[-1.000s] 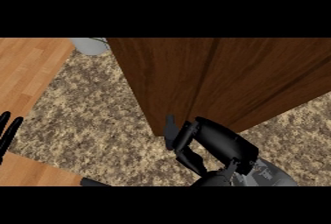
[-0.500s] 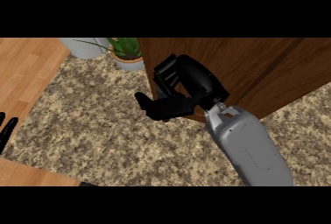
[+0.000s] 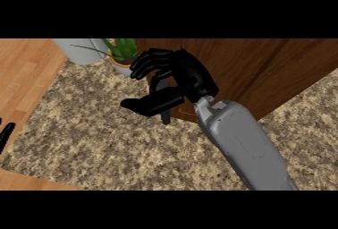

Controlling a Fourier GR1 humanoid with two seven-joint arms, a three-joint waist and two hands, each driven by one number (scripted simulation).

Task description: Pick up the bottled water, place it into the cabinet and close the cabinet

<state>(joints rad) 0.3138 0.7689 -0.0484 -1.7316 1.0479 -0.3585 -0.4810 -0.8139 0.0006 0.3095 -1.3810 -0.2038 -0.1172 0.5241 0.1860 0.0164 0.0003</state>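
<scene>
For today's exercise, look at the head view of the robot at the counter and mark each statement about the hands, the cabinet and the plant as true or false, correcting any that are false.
1. The right hand is up against the dark wooden cabinet door. True.
2. The bottled water stands in plain sight on the counter. False: no bottle shows in this view.
3. A potted plant stands near the cabinet's left edge. True.
4. The left hand is gripping the cabinet door. False: only its fingers show at the view's left edge, away from the door.
5. The counter is plain white. False: it is speckled brown stone.
</scene>
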